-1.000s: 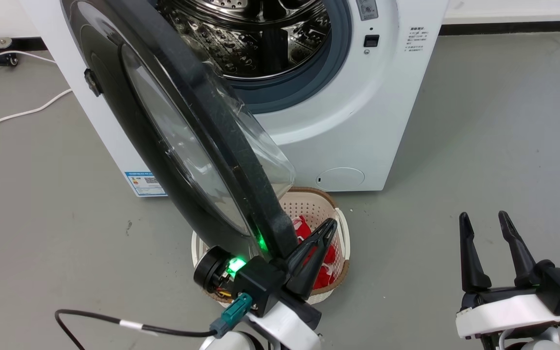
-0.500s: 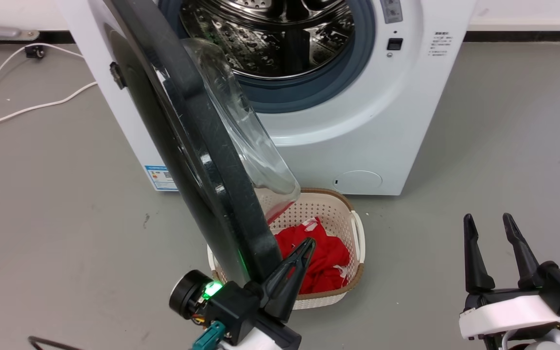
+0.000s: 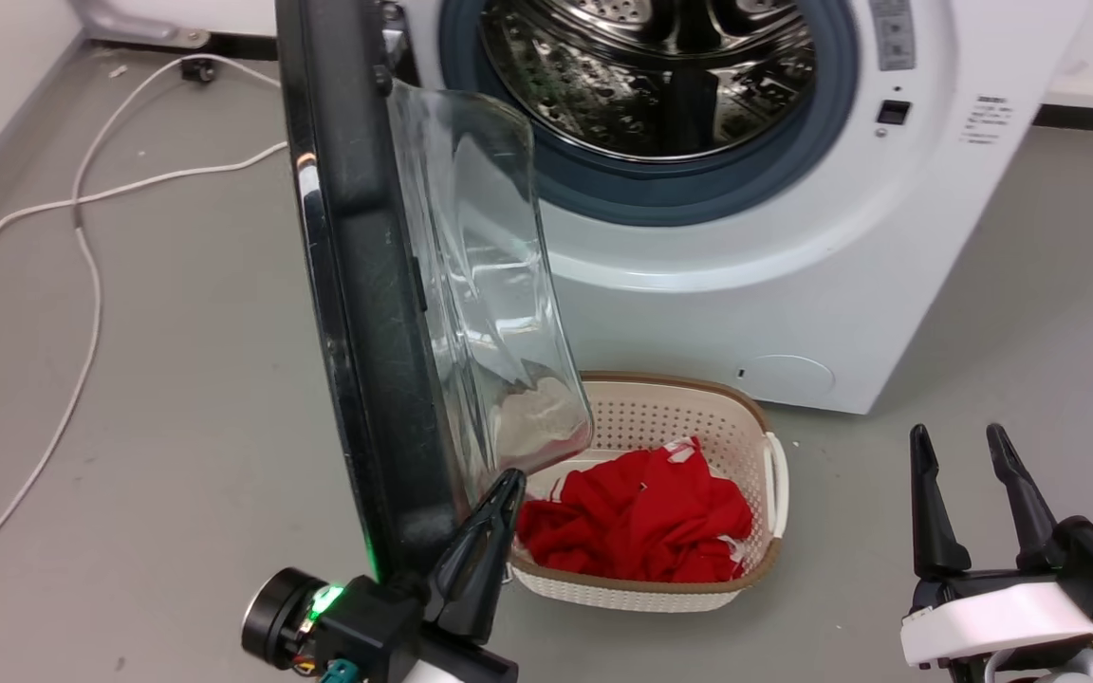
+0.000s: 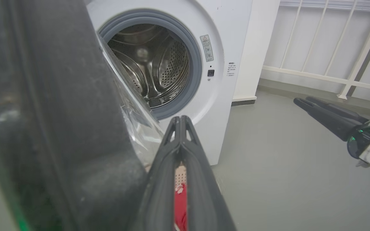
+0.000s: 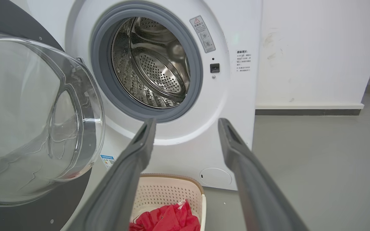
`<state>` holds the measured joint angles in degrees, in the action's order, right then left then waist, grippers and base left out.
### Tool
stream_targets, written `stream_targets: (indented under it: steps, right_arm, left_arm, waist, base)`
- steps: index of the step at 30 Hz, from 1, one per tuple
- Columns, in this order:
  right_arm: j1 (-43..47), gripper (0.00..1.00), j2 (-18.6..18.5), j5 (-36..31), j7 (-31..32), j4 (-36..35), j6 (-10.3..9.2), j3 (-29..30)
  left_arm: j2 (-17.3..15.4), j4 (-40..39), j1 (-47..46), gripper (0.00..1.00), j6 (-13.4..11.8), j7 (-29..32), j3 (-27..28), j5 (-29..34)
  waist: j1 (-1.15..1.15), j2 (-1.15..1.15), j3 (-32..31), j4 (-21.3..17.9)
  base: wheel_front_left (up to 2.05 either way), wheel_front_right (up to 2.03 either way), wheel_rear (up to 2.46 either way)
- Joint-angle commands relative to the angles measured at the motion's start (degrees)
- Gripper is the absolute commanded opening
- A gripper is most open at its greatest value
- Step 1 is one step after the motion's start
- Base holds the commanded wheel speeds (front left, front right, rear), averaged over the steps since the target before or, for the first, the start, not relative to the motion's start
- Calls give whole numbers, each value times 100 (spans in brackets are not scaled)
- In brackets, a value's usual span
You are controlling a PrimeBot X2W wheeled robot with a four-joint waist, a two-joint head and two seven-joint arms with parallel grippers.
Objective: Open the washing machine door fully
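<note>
Black rim, clear glass, head view: the washing machine door (image 3: 357, 285) is seen edge-on, swung out at the left of the white washing machine (image 3: 698, 304). The steel drum (image 3: 660, 76) is left bare.
Left gripper, head view: the left gripper (image 3: 509, 477) is set low against the inner side of the door's rim. Its fingers are pressed together and nothing is held between them.
Right gripper, head view: the right gripper (image 3: 956, 436) is kept well apart from the door. Its fingers are spread and nothing is held.
Basket, head view: a white basket (image 3: 774, 474) of red clothes (image 3: 641, 512) is placed on the floor (image 3: 176, 427), just beside the door's low edge.
Door, left wrist view: the rim is seen just beside the closed fingers. Whether it is touched cannot be told.
Writing, left wrist view: a grey sticker (image 4: 206, 48) is stuck by the drum mouth. Its words cannot be read.
Door, right wrist view: the glass bowl (image 5: 27, 112) is seen bulging toward the machine.
Writing, right wrist view: a blue-edged label (image 5: 108, 160) and some small print (image 5: 243, 61) are seen. No brand can be read.
How it will handle: the door is judged stiff and fairly heavy. The glass is likely smooth, slippery and easy to crack, so the thick rim's outer edge should be pushed, not the bowl.
</note>
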<state>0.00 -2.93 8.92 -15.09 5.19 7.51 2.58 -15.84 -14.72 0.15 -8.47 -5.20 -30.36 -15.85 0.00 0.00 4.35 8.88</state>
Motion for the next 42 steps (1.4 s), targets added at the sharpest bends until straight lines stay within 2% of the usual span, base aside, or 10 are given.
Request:
stream_targets:
  steps: [1,12,20,26,35,38,42]
  right_arm:
    - [17,100,9,5,-1,-32,-4,6]
    - [13,100,8,-22,80,-127,-4,77]
    - [-74,100,9,-91,179,-243,-4,117]
    - [-118,100,9,-121,213,-278,-4,91]
    - [-230,100,8,-109,238,-232,-4,116]
    - [-257,100,9,-105,237,-228,-4,135]
    - [-307,100,8,-117,238,-208,-4,137]
  left_arm:
    - [-88,-14,98,0,-127,31,141,-16]
    - [-337,-127,313,0,-550,-69,722,-48]
    - [-595,181,175,0,-751,-358,1463,-264]
    - [-649,483,-31,0,-717,-567,1918,-585]
    - [-976,1402,-428,0,-701,-900,2877,-921]
    - [-1090,1733,-550,0,-643,-949,3153,-1018]
    - [-1257,2257,-814,0,-440,-972,3413,-1125]
  waist:
    - [0,0,8,218]
    - [0,0,91,964]
    - [0,0,209,1138]
    - [0,0,287,1107]
    - [0,0,447,862]
    - [0,0,492,798]
    - [0,0,539,737]
  base:
    - [0,0,0]
    - [0,0,0]
    - [0,0,0]
    - [0,0,0]
    - [0,0,0]
    - [0,0,0]
    - [0,0,0]
